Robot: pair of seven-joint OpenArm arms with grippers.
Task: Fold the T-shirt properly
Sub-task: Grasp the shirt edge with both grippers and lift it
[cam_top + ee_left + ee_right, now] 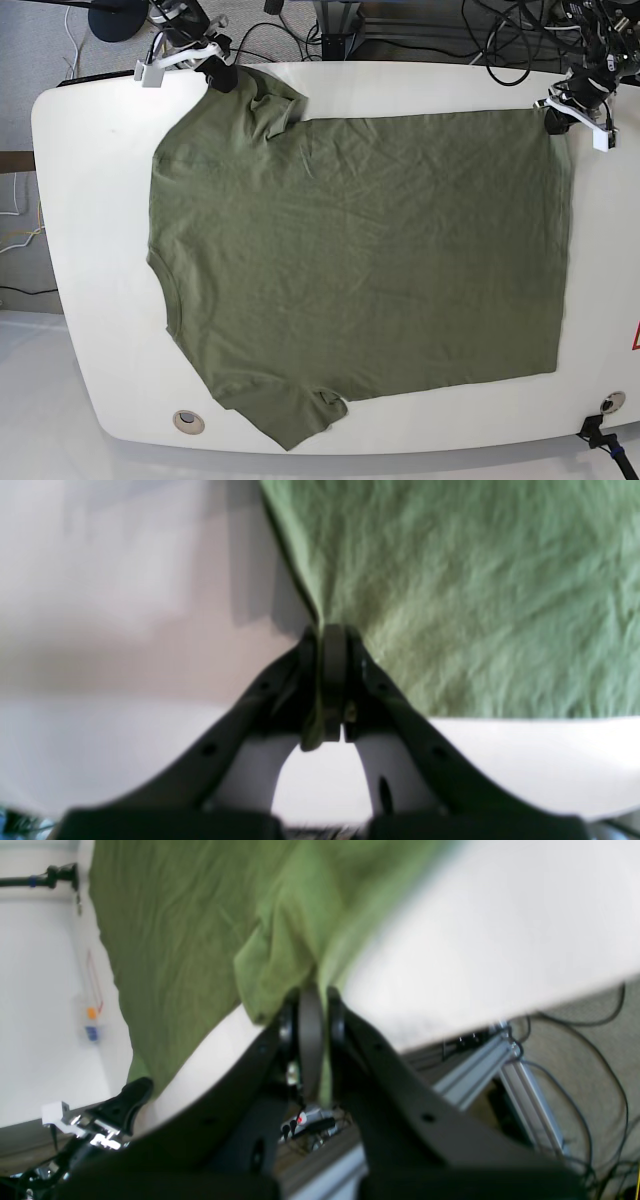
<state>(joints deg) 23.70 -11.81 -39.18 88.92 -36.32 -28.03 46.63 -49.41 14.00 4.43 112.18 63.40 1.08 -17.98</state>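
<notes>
The olive-green T-shirt (350, 260) lies spread flat on the white table (90, 300), collar to the left and hem to the right. My left gripper (553, 118) is at the far right corner of the hem, shut on the fabric edge. In the left wrist view, my left gripper (332, 632) pinches the T-shirt (475, 605) at that corner. My right gripper (222, 75) is at the far left sleeve, shut on it. In the right wrist view, my right gripper (312, 995) holds bunched cloth of the T-shirt (175, 940). The near sleeve lies folded near the front edge.
Cables (500, 40) and arm bases crowd the table's far edge. A round grommet (187, 422) sits near the front left corner. An aluminium frame (480, 1065) and floor cables lie beyond the table edge. A clamp (600, 430) sits at the front right corner.
</notes>
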